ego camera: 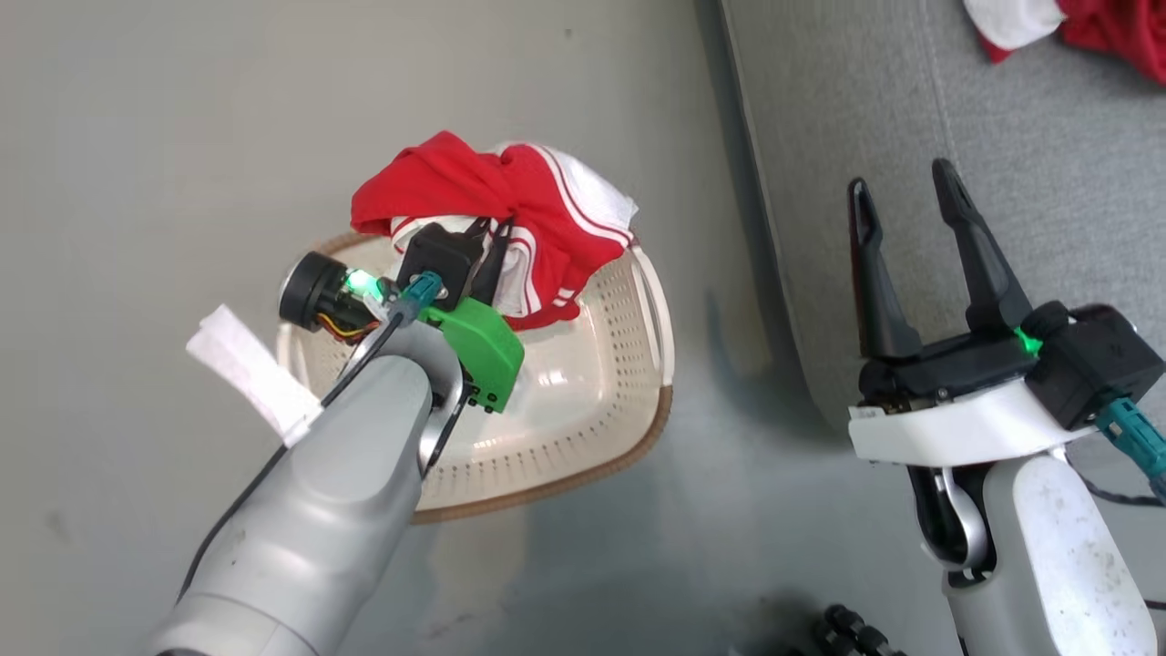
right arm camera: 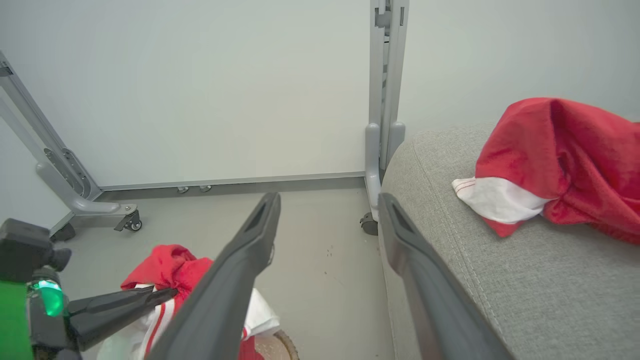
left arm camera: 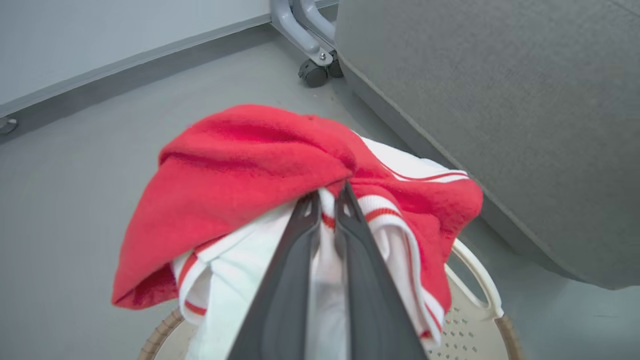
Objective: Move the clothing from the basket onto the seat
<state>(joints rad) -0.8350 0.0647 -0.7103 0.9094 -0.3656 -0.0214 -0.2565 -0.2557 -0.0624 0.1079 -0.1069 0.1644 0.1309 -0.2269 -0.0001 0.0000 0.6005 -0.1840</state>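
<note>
Sizing up from the biggest: across the grey seat (ego camera: 1075,164), wide and mostly bare, with the plain red garment (right arm camera: 560,150) lying on top, white cuff showing. Down on the floor just beside it, the basket (ego camera: 583,401). Worried about anything?

— Worried about the striped garment (left arm camera: 240,165), yes. Bunched high over the basket's far rim, with white folds hanging back down inside. Likely to snag the rim on the way up and drag or tip that light basket. Could also slide free: pinched by only a thin fold, with the red bulk flopped past the tips, so liable to drop onto the floor between basket and seat.

And the grip itself?

— Clenched, on the left gripper (left arm camera: 327,196): fingers (left arm camera: 290,280) nearly touching, squeezing striped white fabric right at the tips, red cloth draped over and around them. Hard to tell whether lifted clear of the basket's bottom.

The other side?

— Spread wide and carrying nothing, the right gripper (ego camera: 900,182), poised above the seat's near edge, well apart from both garments.
</note>
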